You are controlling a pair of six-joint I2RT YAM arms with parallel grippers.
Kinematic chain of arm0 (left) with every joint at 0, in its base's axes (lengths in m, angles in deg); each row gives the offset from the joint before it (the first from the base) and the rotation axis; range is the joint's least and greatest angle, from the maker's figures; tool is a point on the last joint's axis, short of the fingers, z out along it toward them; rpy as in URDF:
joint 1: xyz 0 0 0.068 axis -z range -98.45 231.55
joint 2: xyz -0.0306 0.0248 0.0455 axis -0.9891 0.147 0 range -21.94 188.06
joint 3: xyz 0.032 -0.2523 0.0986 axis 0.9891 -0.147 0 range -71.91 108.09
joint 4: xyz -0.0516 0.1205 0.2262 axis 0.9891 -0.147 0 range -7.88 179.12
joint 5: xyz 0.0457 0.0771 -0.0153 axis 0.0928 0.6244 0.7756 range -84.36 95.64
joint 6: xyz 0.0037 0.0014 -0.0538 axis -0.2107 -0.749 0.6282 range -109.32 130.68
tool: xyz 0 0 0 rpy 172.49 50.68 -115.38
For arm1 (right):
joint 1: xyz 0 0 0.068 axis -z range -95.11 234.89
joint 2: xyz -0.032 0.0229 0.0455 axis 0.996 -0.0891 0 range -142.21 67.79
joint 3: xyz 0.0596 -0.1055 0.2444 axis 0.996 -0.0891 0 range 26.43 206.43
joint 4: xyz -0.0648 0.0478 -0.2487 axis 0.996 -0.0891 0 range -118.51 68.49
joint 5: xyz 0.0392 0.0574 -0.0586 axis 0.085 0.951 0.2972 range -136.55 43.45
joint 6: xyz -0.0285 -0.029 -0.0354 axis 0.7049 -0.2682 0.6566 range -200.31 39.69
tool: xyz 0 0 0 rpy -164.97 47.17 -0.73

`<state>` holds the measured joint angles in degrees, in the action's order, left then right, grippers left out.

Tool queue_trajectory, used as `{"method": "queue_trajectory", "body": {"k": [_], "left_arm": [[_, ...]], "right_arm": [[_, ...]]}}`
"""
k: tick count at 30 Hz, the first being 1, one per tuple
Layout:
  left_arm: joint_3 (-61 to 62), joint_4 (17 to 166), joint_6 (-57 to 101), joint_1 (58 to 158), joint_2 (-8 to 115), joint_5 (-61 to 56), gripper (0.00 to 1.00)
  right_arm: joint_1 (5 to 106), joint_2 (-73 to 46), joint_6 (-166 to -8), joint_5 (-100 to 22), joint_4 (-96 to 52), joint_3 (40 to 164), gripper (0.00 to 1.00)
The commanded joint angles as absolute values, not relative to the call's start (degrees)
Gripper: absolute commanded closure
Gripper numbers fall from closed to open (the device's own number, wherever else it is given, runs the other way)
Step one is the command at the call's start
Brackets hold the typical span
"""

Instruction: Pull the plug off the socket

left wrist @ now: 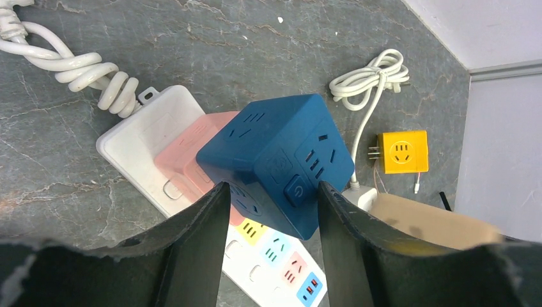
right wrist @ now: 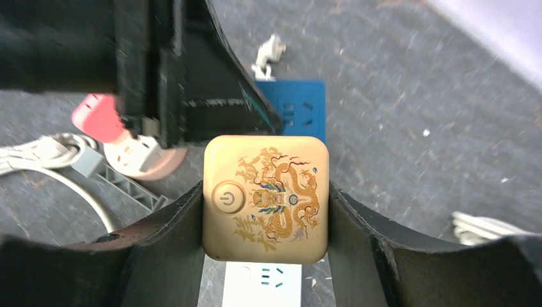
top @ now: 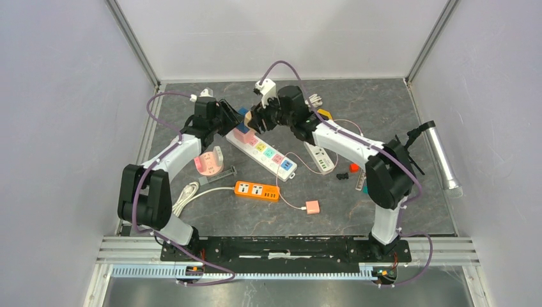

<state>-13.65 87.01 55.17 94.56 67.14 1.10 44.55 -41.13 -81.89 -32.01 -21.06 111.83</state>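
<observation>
Grey table (right wrist: 396, 96): right hand (right wrist: 265, 192) grips gold, dragon-printed cube plug (right wrist: 265, 220).

Three power strips lie in view: one long white strip (top: 271, 155), one orange strip (top: 256, 190), one short white strip (top: 321, 161). Four cube sockets join them (a blue cube (left wrist: 275, 160), a gold cube (right wrist: 265, 198), a yellow cube (left wrist: 401, 151), a pink cube), plus one silver cylinder (top: 443, 160) and one small pink block (top: 312, 207).

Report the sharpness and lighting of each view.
Top external: evenly lit and sharp. Left wrist: crisp on the blue cube adapter. Right wrist: fairly sharp on the gold adapter, with the table behind it blurred.
</observation>
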Motion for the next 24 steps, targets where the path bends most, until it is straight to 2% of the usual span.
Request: {"method": "queue_trajectory", "body": {"k": [1, 7, 13, 17, 24], "left_arm": [[-17.1, 73.5, 50.2, 94.2, 69.4, 6.2, 0.43], [-12.1, 72.6, 49.0, 94.2, 68.2, 1.5, 0.39], [-1.2, 70.6, 47.6, 94.1, 67.6, -4.9, 0.24], [5.5, 67.0, 46.4, 93.8, 65.9, -2.8, 0.14], [8.8, 61.3, 41.2, 91.3, 60.8, 3.2, 0.0]], "right_arm": [[45.3, -36.0, -82.6, -33.9, -17.7, 112.8, 1.0], [49.1, -32.3, -83.8, -37.3, -17.8, 109.0, 1.0], [54.8, -34.2, -92.5, -32.7, -17.4, 105.3, 1.0], [57.8, -37.2, -97.4, -27.5, -16.5, 103.0, 1.0], [59.2, -42.3, -99.3, -21.3, -17.5, 102.1, 0.99]]}}
